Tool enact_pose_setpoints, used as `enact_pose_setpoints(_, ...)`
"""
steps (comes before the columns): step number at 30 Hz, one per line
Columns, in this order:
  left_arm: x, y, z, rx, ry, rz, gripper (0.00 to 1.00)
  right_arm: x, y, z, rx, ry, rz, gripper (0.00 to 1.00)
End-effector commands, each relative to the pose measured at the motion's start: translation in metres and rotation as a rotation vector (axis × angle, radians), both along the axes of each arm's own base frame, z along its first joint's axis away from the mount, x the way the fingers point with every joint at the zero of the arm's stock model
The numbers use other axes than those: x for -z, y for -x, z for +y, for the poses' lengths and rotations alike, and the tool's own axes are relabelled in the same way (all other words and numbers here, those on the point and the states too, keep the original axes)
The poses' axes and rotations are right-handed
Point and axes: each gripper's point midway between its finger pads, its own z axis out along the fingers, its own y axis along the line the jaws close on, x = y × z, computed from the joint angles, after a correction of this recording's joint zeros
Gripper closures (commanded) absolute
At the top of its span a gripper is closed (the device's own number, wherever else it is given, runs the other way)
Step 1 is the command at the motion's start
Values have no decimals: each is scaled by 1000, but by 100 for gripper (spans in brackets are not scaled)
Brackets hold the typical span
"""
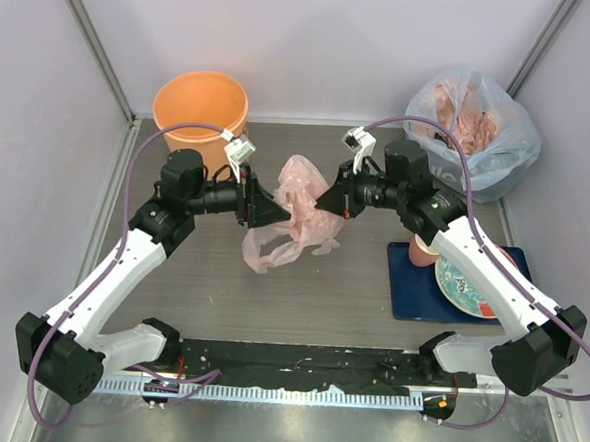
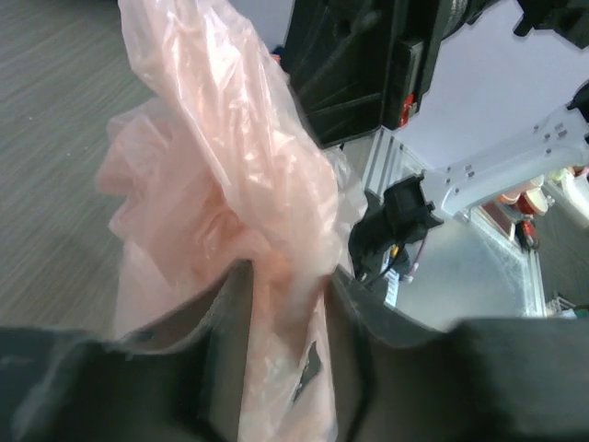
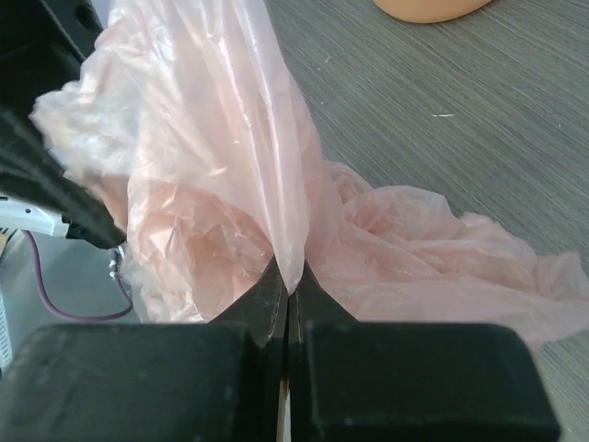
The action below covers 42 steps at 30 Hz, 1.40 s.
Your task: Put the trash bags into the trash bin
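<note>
The pale-pink trash bag (image 1: 297,219) hangs crumpled between my two grippers above the middle of the table, its lower folds clear of the surface. My right gripper (image 1: 323,204) is shut on a fold of the bag (image 3: 202,157), the film pinched between the tips (image 3: 291,281). From the other side, my left gripper (image 1: 278,214) is partly open, closing on a strip of the bag (image 2: 221,166). The orange trash bin (image 1: 201,105) stands upright at the back left, behind the left arm; its base shows in the right wrist view (image 3: 428,7).
A bluish-clear sack (image 1: 473,127) stuffed with pink plastic sits at the back right. A blue mat (image 1: 411,288) at the right carries a patterned plate (image 1: 461,286) and a small pink cup (image 1: 423,252), partly under the right arm. Side walls close in the table.
</note>
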Motion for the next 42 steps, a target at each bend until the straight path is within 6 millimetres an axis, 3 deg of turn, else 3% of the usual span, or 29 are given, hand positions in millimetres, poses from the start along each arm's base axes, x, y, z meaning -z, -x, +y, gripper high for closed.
enact_pose_setpoints(1, -23, -13, 6, -57, -29, -118, 77, -14, 1, 0, -23, -5, -62, 99)
enact_pose_setpoints(3, -36, -21, 19, -105, -44, -177, 100, 0, 5, -8, -53, 73, -94, 99)
enact_pose_setpoints(5, -54, -27, 32, -144, -46, -245, 100, 13, 7, -15, -92, 149, -124, 99)
enact_pose_setpoints(8, -64, -20, 35, -106, -92, -301, 100, 42, 9, -28, -200, 311, -171, 99)
enact_pose_setpoints(10, -55, -22, 40, -88, -171, -338, 100, 56, 11, -37, -275, 408, -190, 99)
enact_pose_setpoints(12, -40, -22, 46, -73, -253, -361, 100, 61, 7, -40, -317, 452, -176, 99)
enact_pose_setpoints(14, -34, -22, 49, -63, -288, -370, 100, 53, 1, -38, -359, 470, -231, 99)
enact_pose_setpoints(16, -25, -20, 55, -62, -333, -383, 100, 62, -4, -41, -411, 515, -223, 99)
enact_pose_setpoints(17, -23, -28, 66, -134, -380, -406, 100, 55, -13, -41, -434, 537, -277, 99)
enact_pose_setpoints(18, -21, -32, 72, -169, -415, -429, 100, 66, -15, -45, -470, 568, -240, 99)
enact_pose_setpoints(20, -10, -42, 95, -254, -539, -505, 100, 57, -31, -48, -498, 594, -290, 99)
enact_pose_setpoints(21, -3, -42, 102, -259, -580, -521, 100, 65, -38, -49, -506, 612, -269, 95)
enact_pose_setpoints(23, 13, -30, 101, -195, -594, -501, 100, 53, -57, -43, -479, 608, -317, 77)
enact_pose_setpoints(24, 17, -24, 97, -168, -578, -470, 100, 49, -69, -35, -434, 589, -317, 55)
enact_pose_setpoints(27, 42, -10, 84, -157, -491, -223, 100, 29, -109, -19, -217, 526, -258, 20)
enact_pose_setpoints(28, 67, -6, 85, -177, -497, -118, 100, 24, -120, -19, -145, 511, -241, 20)
enact_pose_setpoints(30, 87, -11, 86, -281, -451, 30, 100, 19, -129, -28, -22, 477, -189, 20)
enact_pose_setpoints(31, 112, -7, 90, -304, -458, 89, 100, 37, -122, -35, 27, 470, -98, 20)
enact_pose_setpoints(32, 114, -12, 88, -352, -423, 118, 100, 20, -118, -42, 83, 430, -132, 19)
enact_pose_setpoints(33, 121, -16, 92, -391, -425, 134, 100, 21, -114, -54, 133, 418, -114, 18)
enact_pose_setpoints(34, 133, -19, 98, -437, -446, 155, 100, 50, -98, -62, 158, 413, -13, 17)
enact_pose_setpoints(35, 135, -21, 100, -457, -449, 163, 100, 33, -85, -70, 194, 371, -41, 17)
enact_pose_setpoints(36, 137, -22, 101, -471, -451, 176, 100, 41, -75, -77, 214, 364, -8, 16)
enact_pose_setpoints(37, 141, -22, 102, -476, -457, 187, 100, 67, -58, -83, 225, 369, 80, 16)
enact_pose_setpoints(38, 141, -21, 102, -477, -453, 192, 100, 57, -41, -85, 223, 320, 78, 15)
enact_pose_setpoints(39, 143, -20, 100, -473, -445, 211, 100, 63, -31, -87, 229, 303, 113, 15)
enact_pose_setpoints(40, 143, -18, 97, -458, -431, 224, 100, 83, -15, -90, 222, 305, 170, 15)
enact_pose_setpoints(42, 145, -17, 94, -445, -419, 251, 100, 86, 7, -86, 206, 241, 213, 15)
